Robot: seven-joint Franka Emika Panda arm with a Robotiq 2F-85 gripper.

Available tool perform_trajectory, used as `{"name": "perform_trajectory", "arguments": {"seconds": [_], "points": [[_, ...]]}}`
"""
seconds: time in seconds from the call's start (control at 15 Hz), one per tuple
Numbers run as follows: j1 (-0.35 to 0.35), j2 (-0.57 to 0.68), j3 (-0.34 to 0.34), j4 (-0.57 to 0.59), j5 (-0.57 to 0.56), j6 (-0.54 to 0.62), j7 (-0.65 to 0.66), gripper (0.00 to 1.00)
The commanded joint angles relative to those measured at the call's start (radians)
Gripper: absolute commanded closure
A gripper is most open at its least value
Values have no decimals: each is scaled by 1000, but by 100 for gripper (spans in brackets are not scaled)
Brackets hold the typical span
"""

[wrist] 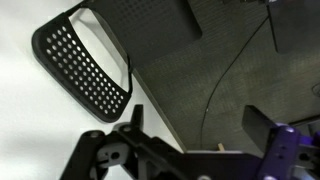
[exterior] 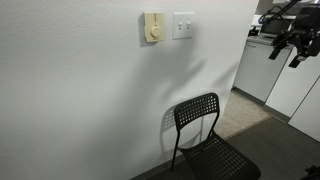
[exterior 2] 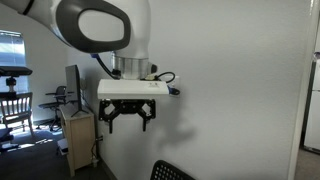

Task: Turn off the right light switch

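The square wall switch plate is white, the round-knobbed plate cream-yellow. The hole-dotted metal chair is black.

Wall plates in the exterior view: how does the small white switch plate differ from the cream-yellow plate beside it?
The small white square switch plate is glossy white; the cream-yellow plate with a round knob is yellowish. The white plate looks flat, with faint rockers; the cream one carries a round knob. The white plate is roughly square; the cream one reaches slightly lower. Both are mounted side by side on the white wall.
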Motion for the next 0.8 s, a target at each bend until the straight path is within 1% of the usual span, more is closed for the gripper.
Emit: {"name": "perform_trajectory", "arguments": {"seconds": [0.0, 0.07, 0.13, 0.27, 0.33, 0.4, 0.47, 0.6, 0.73], "points": [[-10, 169, 26, 190, 89, -180, -120, 0], [-51, 75, 67, 83, 68, -93, -77, 0], [-53, 108, 74, 122, 80, -129, -88, 0], [-57, 151, 81, 162, 86, -151, -96, 0], [-58, 159, 82, 168, 86, -152, -97, 0], [-65, 146, 84, 148, 72, -134, -86, 0], [-77, 129, 103, 125, 26, -72, -79, 0], [-89, 124, 135, 106, -11, 56, -110, 0], [-98, 149, 182, 114, -93, 152, -68, 0]]}}
